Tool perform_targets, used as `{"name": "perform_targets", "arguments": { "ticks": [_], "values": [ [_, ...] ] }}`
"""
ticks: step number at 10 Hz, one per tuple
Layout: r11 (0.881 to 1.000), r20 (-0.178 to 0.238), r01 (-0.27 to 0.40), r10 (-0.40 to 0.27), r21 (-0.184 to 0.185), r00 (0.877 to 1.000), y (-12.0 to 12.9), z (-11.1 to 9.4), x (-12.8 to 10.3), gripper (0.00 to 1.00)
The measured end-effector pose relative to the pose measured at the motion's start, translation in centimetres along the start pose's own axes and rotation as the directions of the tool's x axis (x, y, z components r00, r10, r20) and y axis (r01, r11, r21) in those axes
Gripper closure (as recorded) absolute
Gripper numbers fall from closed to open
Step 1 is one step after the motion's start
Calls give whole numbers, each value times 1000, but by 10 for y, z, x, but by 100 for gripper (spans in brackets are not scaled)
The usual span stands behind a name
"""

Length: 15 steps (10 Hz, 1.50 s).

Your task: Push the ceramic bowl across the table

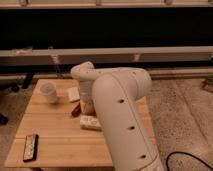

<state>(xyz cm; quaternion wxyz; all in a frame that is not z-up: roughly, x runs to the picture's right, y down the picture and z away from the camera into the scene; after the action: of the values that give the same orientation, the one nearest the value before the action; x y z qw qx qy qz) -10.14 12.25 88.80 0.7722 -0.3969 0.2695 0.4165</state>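
The orange ceramic bowl [87, 107] sits mid-table, out of sight. It is hidden behind the big white arm [120, 110], which stands just right of the middle of the view. My gripper [85, 101] hangs down from the wrist left of the bowl, beside the red-brown item. The light-wood table [60, 140] carries everything.
A translucent white cup [48, 92] stands at the back left. A pale flat packet [74, 94] and a red-brown item [76, 110] lie left of the bowl, with a white packet [90, 122] in front. A black remote [31, 147] lies front left.
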Motion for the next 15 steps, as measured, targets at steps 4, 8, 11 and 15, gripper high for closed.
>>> {"name": "perform_targets", "arguments": {
  "ticks": [4, 8, 11, 15],
  "values": [
    [994, -37, 98, -100, -48, 994, 37, 2, 4, 35],
    [977, -80, 195, -202, -91, 976, 72, 9, 13, 35],
    [957, -117, 273, -283, -97, 952, 98, 17, 20, 35],
    [957, -113, 271, -281, -100, 953, 97, 15, 19, 35]
  ]
}}
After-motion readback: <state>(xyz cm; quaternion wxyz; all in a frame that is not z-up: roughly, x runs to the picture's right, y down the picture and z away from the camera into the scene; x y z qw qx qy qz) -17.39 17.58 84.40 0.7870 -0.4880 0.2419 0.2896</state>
